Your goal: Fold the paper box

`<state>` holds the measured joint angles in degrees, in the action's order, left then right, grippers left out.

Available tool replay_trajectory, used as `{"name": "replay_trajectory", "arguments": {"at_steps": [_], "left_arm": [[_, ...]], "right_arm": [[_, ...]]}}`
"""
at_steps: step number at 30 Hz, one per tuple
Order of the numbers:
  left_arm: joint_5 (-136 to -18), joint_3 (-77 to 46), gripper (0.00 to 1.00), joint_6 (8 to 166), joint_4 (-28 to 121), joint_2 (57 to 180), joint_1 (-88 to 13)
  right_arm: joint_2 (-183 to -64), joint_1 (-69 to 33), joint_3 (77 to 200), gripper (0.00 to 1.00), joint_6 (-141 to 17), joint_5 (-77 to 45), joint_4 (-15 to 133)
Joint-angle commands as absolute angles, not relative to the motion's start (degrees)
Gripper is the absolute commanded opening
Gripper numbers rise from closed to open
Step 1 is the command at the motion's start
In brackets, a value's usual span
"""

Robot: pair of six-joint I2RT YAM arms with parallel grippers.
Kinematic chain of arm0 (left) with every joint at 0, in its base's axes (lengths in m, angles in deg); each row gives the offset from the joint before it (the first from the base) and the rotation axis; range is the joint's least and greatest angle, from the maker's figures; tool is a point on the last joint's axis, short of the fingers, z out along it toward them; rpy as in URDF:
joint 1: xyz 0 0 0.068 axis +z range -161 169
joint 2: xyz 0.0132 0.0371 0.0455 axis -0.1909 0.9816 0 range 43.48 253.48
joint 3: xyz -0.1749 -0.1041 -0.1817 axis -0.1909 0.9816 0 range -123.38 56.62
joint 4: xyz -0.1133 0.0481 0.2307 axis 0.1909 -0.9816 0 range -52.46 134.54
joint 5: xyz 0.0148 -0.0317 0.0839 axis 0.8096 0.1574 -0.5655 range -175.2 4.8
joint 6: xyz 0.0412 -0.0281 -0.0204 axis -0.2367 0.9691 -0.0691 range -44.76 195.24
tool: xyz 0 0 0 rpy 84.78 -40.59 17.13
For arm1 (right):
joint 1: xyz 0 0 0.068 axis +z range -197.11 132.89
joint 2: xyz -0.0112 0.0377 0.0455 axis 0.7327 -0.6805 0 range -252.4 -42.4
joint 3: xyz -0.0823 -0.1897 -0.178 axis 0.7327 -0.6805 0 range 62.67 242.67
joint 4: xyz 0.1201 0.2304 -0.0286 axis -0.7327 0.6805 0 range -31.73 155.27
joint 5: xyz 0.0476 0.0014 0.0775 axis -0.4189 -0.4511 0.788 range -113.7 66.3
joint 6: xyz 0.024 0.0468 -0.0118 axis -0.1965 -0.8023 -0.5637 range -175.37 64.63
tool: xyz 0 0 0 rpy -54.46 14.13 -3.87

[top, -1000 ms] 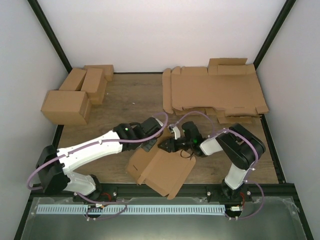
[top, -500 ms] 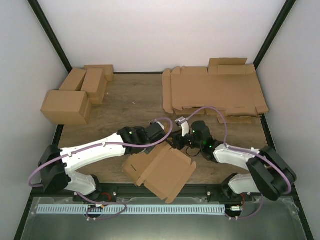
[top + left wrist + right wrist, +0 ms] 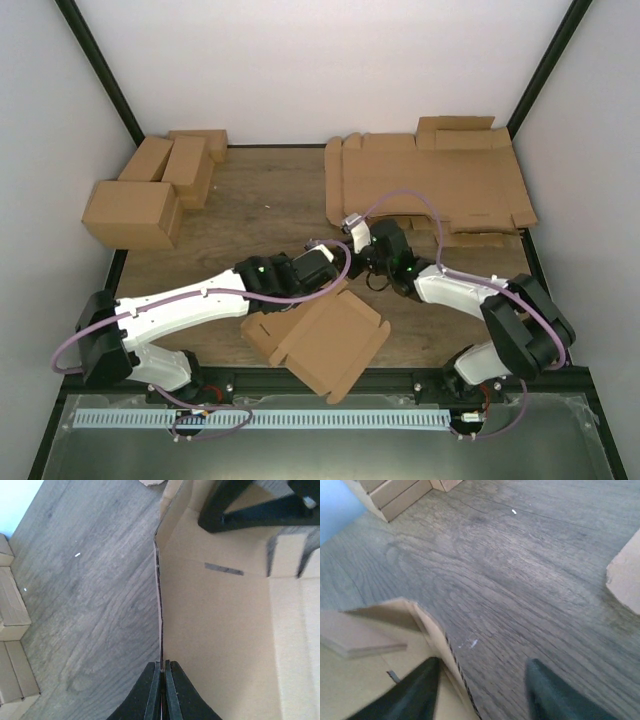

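From above, the left claw (image 3: 325, 283) sits under its own wrist and purple cable (image 3: 347, 268), so its tips cannot be seen there. In the right wrist view the right claw (image 3: 482, 665) is blurred, its fingers cut off at the bottom edge. The paper box (image 3: 225, 630) runs off the left wrist view's right and bottom edges.

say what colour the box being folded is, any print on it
Plain brown, no print. The paper box shows best in the top view.
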<state>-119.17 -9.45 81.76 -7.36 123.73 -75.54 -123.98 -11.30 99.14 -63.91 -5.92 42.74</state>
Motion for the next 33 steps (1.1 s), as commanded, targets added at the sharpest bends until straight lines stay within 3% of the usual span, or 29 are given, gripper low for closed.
{"name": "replay_trajectory", "arguments": {"at_steps": [1, 3, 9, 15, 17, 20, 23, 27, 31, 33], "left_arm": [[-122.78, -11.01, 0.04, 80.08, -7.85, 122.88, -76.05], [-123.54, -11.05, 0.04, 79.95, -7.35, 123.25, -76.04], [-126.66, -12.37, 0.04, 77.88, -5.07, 125.58, -75.82], [-120.84, -15.31, 0.1, 77.14, -4.33, 129.56, -75.79], [-116.67, -15.39, 0.2, 78.03, -3.98, 129.76, -75.79], [-109.01, -14.96, 0.43, 80.85, -2.74, 128.32, -74.59], [-94.38, -13.9, 0.62, 83.11, -0.38, 125.27, -69.57], [-78.91, -13.18, 0.68, 85.89, 2.14, 120.4, -62.22], [-65.84, -13.19, 0.87, 89.33, 4.49, 114.95, -52.78], [-56.67, -11.37, 0.82, 89.47, 4.97, 114.25, -40.95]], "right_arm": [[-125.59, -11.48, 103.05, 0.36, -60.79, -4.87, 43.84], [-125.0, -11.43, 102.37, 0.23, -61.18, -4.35, 42.73], [-124.4, -11.4, 101.0, 0.06, -61.13, -3.58, 39.08], [-126.05, -11.35, 97.14, 0.01, -62.83, -5.5, 30.56], [-126.08, -11.32, 94.84, 0.01, -63.41, -6.88, 26.87], [-125.99, -11.34, 92.04, 0.01, -62.58, -8.09, 22.39], [-125.77, -10.92, 90.37, 0.01, -60.43, -7.91, 19.53], [-125.47, -10.21, 88.71, 0.01, -58.12, -8.7, 17.31], [-125.78, -10.03, 88.18, 0.01, -56.44, -9.36, 16.16], [-126.96, -10.02, 89.53, 0.01, -55.62, -10.09, 15.6]]}}
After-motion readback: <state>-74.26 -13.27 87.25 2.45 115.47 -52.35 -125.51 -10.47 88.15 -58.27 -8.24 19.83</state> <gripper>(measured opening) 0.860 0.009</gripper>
